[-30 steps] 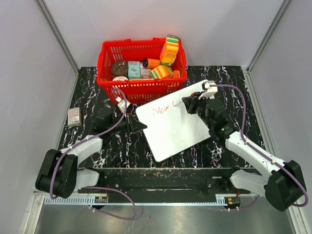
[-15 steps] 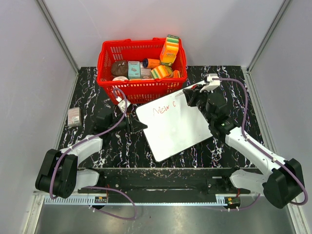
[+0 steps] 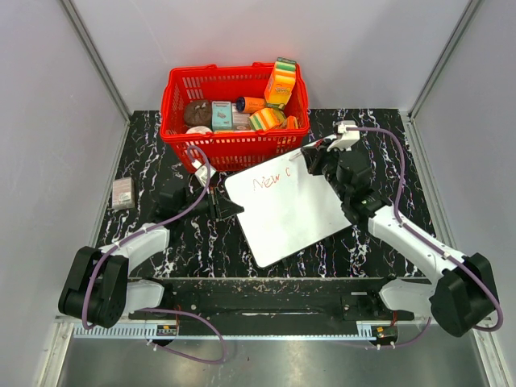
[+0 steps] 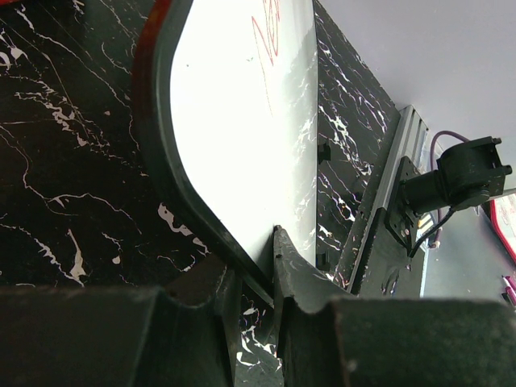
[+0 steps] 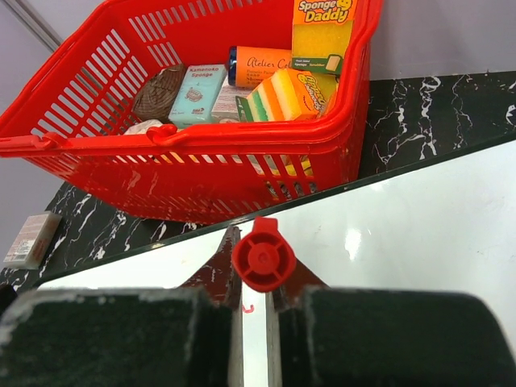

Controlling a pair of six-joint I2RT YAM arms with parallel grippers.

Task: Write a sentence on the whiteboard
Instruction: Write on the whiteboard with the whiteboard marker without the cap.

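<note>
sentence (image 4: pixel 268 36) cut off by the top edge, marker (image 5: pixel 264 255) tip hidden behind its own red end

Whiteboard (image 3: pixel 286 211), glossy smooth white face; bench (image 3: pixel 145 153), black white-veined marble-look, faint sheen; basket (image 3: pixel 234 149), red plastic lattice; marker (image 5: pixel 264 255), red plastic.

L arm (image 3: pixel 137 242) extended low, fwd-right; L gripper (image 3: pixel 228 208) clamped on whiteboard (image 3: pixel 286 210) edge. R arm (image 3: pixel 407 238) reaches fwd-left; R gripper (image 3: pixel 316 160) closed round red marker (image 5: pixel 263 256).

Two white-linked arms (image 3: pixel 411 242) with black joints, looping purple cables (image 3: pixel 401 173)
</note>
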